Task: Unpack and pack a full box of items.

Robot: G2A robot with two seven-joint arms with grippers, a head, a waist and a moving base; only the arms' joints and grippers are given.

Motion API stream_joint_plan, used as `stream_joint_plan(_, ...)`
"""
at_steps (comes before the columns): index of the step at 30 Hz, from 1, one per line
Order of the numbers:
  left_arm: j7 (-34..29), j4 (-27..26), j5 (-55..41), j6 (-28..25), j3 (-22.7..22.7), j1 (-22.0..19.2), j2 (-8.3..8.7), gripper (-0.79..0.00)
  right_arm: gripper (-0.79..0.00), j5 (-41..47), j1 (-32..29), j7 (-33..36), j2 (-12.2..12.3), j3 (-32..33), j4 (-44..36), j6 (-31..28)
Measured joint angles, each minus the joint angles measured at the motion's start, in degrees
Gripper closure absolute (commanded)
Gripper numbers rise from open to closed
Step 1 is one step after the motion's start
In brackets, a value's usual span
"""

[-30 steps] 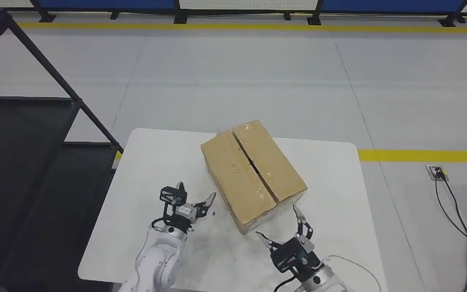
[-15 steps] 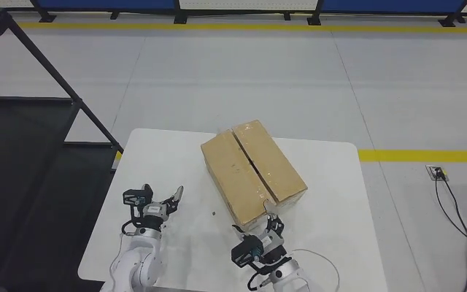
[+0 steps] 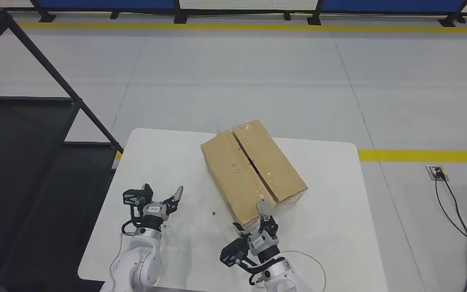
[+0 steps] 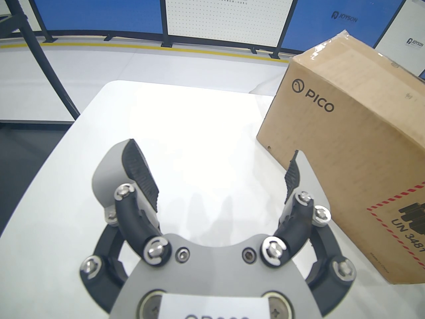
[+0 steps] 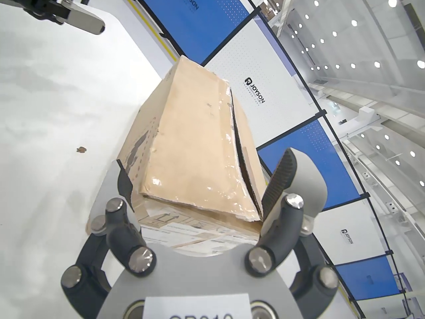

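A brown cardboard box [image 3: 252, 171] lies at an angle in the middle of the white table [image 3: 160, 153], its top flaps folded down with a slit between them. My right gripper [image 3: 257, 221] is open at the box's near corner. In the right wrist view the right gripper [image 5: 202, 182] has one finger on either side of that corner of the box [image 5: 196, 134], where the taped flap edge looks slightly raised. My left gripper [image 3: 160, 191] hovers open and empty over the table, apart from the box on its right. The left wrist view has the left gripper [image 4: 215, 170] beside the box [image 4: 348, 154].
A small brown scrap [image 3: 212, 214] lies on the table between the arms. A black metal frame [image 3: 44, 182] stands off the table's left edge. A white cable [image 3: 314, 259] trails by the right arm. Bare tabletop lies left of the box.
My left gripper has drawn back to the left, away from the box. My right gripper has shifted left along the front and now straddles the box's near corner.
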Motion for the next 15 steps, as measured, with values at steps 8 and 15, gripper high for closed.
stream_joint_plan(8,0.0,0.0,0.0,0.0,0.0,0.0,0.00,-0.785,-0.785,0.7,-0.7,1.6,-0.2,3.0,-0.3,0.0)
stream_joint_plan(15,0.0,0.0,0.0,0.0,0.0,0.0,0.00,-0.785,-0.785,2.5,-2.0,1.5,-0.2,6.2,-1.0,-0.2)
